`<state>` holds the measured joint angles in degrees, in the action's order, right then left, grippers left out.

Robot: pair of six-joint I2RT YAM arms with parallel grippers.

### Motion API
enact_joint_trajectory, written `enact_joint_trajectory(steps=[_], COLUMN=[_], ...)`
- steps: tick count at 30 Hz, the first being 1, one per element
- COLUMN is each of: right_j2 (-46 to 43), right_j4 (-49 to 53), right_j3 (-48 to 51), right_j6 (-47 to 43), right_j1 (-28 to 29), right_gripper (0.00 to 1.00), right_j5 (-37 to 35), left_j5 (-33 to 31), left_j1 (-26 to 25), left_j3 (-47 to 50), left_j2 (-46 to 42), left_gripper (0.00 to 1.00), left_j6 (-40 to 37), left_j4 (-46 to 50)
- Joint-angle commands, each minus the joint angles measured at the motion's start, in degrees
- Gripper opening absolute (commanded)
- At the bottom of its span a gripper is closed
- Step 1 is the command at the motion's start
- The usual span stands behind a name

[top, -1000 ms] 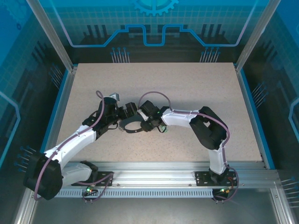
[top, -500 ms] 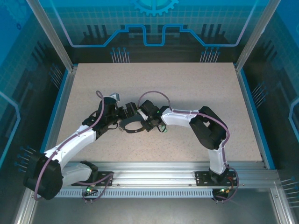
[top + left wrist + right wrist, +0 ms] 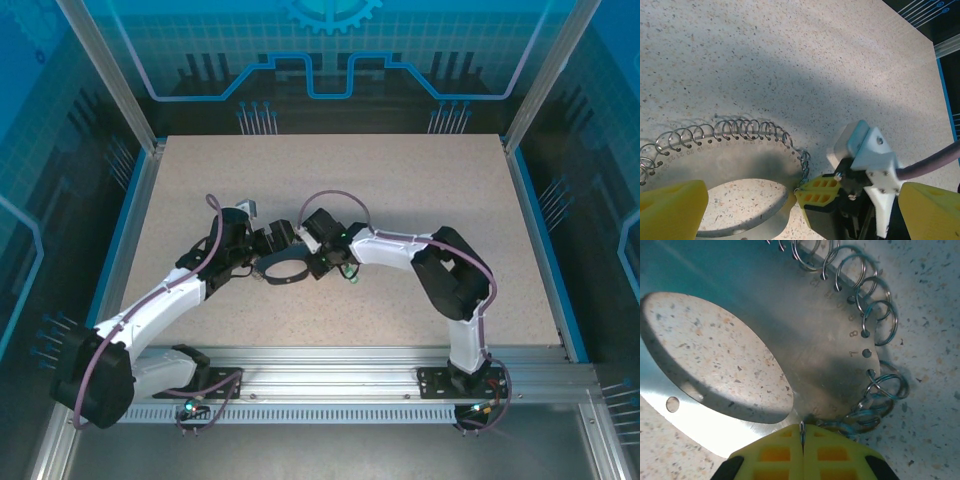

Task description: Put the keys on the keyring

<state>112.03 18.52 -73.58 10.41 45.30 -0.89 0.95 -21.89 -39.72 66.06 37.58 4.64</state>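
The pale speckled surface [image 3: 420, 190] is spreading wide and bare around the action. Blue edging [image 3: 541, 235] is running down both sides, an aluminium rail [image 3: 330, 358] is crossing the near edge, and blue-tinted panels [image 3: 330, 60] are walling in the cell. Free room is opening toward the far edge and off to the right, while everything is crowding into the middle.

The left arm [image 3: 165, 295] is stretching from its near-left base on a long diagonal, its wrist sitting well above the centre. The right arm [image 3: 400, 248] is rising from its base, folding sharply at the elbow and reaching leftward, so the two wrists are facing each other nose to nose.

Between them the keyring [image 3: 815, 355] is sitting low over the surface, throwing a shadow through its opening; whether it is touching down, I cannot tell. Up close it is showing as a flat silvery band with a big oval opening, stamped numbers [image 3: 854, 335] beside small holes, and silvery links [image 3: 875, 322] fringing the outer rim.

The left gripper [image 3: 276, 239] is hanging wide open above it, its yellow fingers [image 3: 672, 207] spread to opposite sides of the left wrist view and gripping nothing. The right gripper [image 3: 802, 450] is squeezing fully closed, its yellow pads pressing face to face on a thin sliver of metal at the keyring's rim, right beside a tangle of links.
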Motion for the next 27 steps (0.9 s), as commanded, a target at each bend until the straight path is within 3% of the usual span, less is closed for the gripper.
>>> enact_joint_trajectory(steps=[1,10,27], right_j2=[-3.66,-7.42,-1.63], right_j4=[-1.56,-6.32,-4.86], right_j3=[0.9,3.62,6.45], right_j6=[0.07,-0.03,1.78], right_j1=[-1.85,-6.09,-2.27], right_gripper=[0.0,0.0,0.0], right_j5=[7.98,22.06,13.33], left_j5=[1.83,3.0,3.53], left_j1=[0.32,0.27,0.27], left_j3=[-0.86,-1.18,-0.71], left_j2=[0.08,0.11,1.33], left_gripper=[0.99,0.99,0.99], left_j6=[0.04,-0.27,-0.43], left_j4=[-0.69,-0.93,-1.61])
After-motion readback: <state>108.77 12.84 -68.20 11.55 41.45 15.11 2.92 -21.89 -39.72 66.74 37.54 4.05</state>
